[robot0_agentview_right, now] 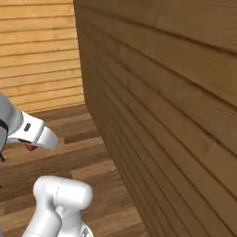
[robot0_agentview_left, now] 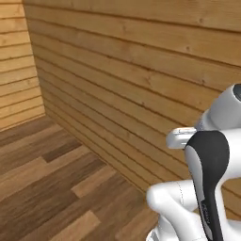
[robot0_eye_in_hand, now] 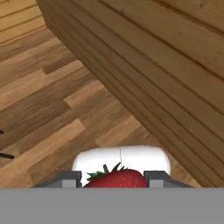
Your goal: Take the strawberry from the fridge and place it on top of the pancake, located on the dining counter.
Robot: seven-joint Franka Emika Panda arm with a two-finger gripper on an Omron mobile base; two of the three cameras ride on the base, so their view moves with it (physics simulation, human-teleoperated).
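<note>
The strawberry [robot0_eye_in_hand: 117,178], red with green leaves, sits between the two dark fingertips [robot0_eye_in_hand: 70,178] at the bottom of the hand view. My gripper [robot0_eye_in_hand: 114,180] is shut on it. In the right base view the white hand hangs at the left over the floor, with a speck of the red strawberry [robot0_agentview_right: 30,147] under it. The hand's white end [robot0_agentview_left: 181,136] pokes left from the arm in the left base view. The fridge, the pancake and the dining counter are out of view.
A wall of horizontal wooden planks [robot0_agentview_left: 141,70] runs close along the right [robot0_agentview_right: 176,115] and meets a second plank wall [robot0_agentview_left: 16,61] in a corner. Brown plank floor [robot0_agentview_left: 52,188] spreads to the left and below the hand.
</note>
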